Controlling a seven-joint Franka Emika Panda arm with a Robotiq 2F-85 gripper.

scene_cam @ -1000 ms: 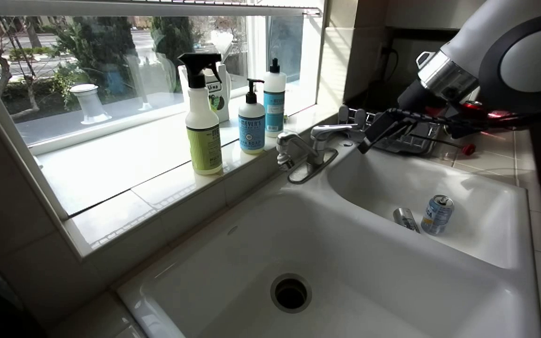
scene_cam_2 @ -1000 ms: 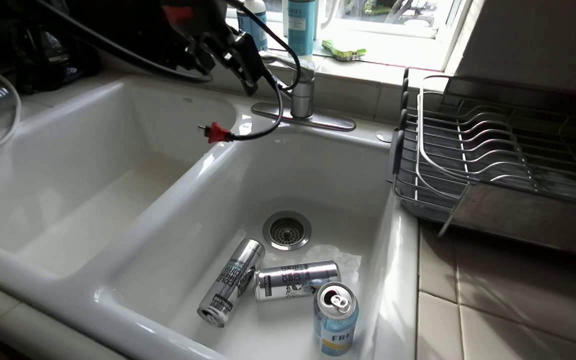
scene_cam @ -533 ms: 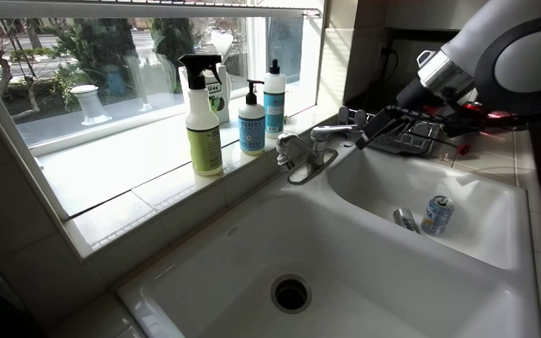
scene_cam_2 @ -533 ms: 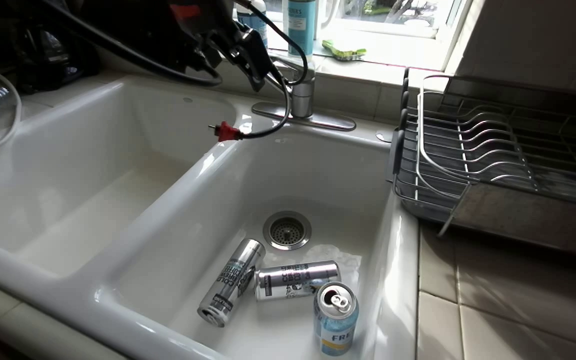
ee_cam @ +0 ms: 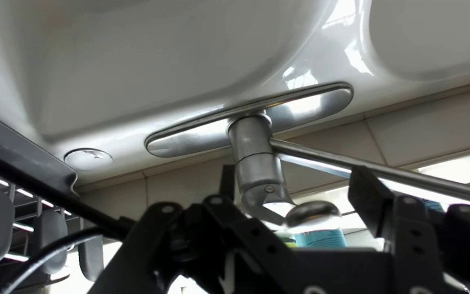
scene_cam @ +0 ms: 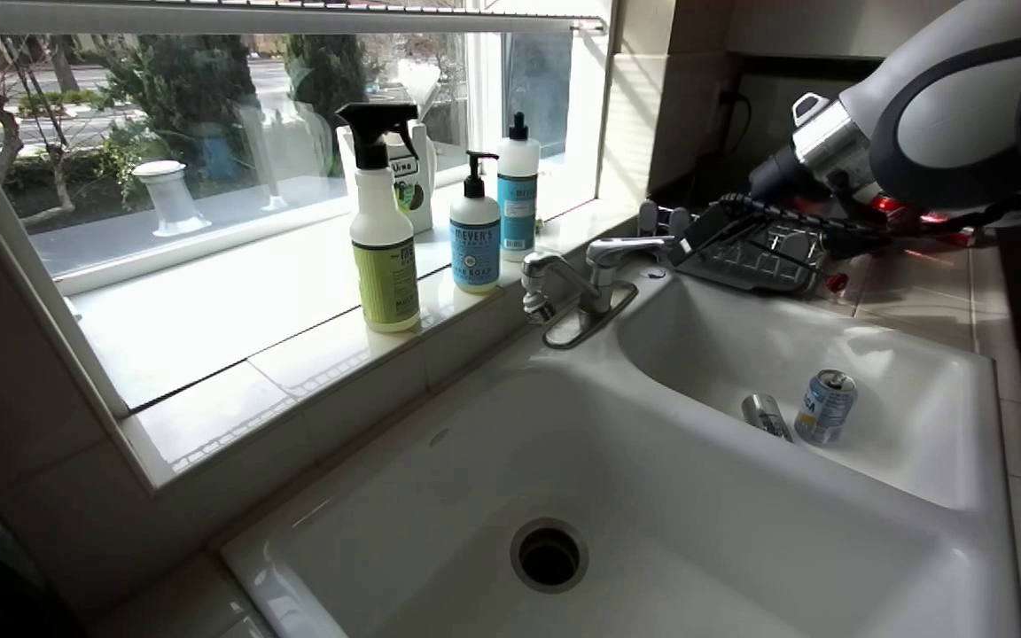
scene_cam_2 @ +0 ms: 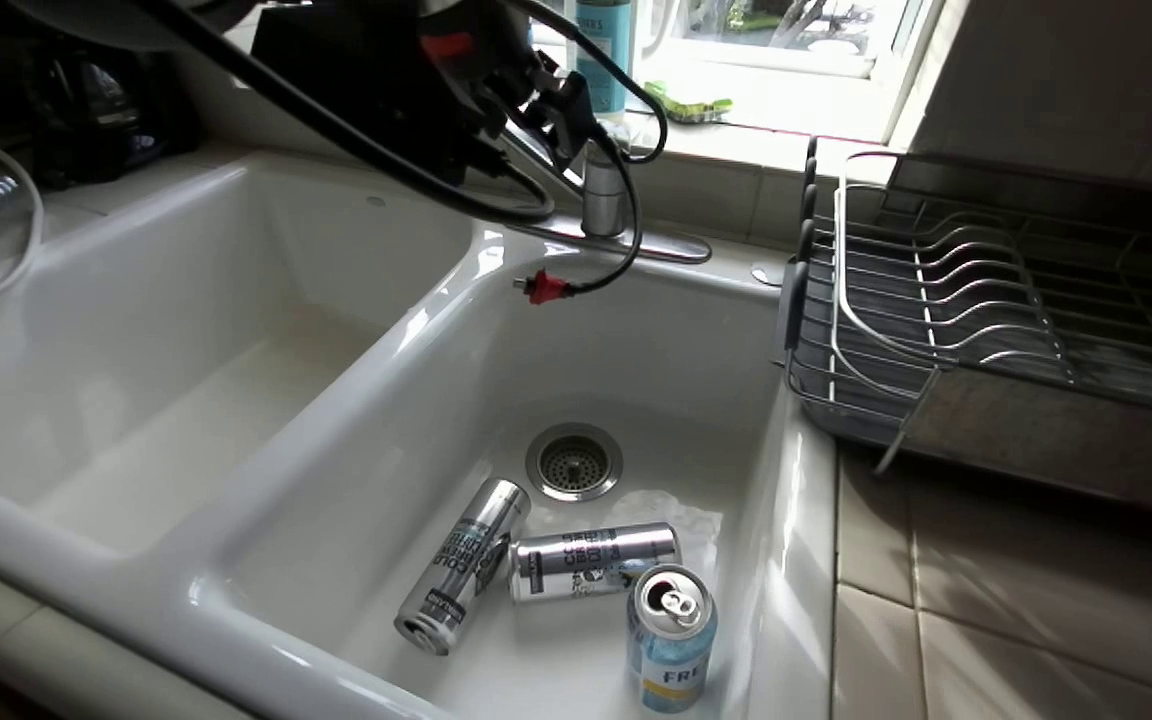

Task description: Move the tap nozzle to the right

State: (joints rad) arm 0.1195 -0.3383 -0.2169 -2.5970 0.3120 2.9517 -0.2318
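Nozzle beside wide-set gripper

At left in an exterior view, a spray bottle stands upright on the sill, above the left basin and its drain. A soap bottle and a teal bottle stand upright farther along the same sill.

The nozzle reaches left from the tap body; its tip is turned down. The lever extends right from the top of the body, its end near the gripper; whether they touch cannot be determined.

The gripper is at the tap, fingers set wide apart. In the wrist view they stand either side of the tap body, with the lever's end also visible between them. One finger partly covers the nozzle there; contact is not discernible.

A rack stands next to the right basin, which contains two silver cans lying down and a blue can standing upright. A red plug hangs from a black cable. The arm occupies the far right, slanting down toward the left.
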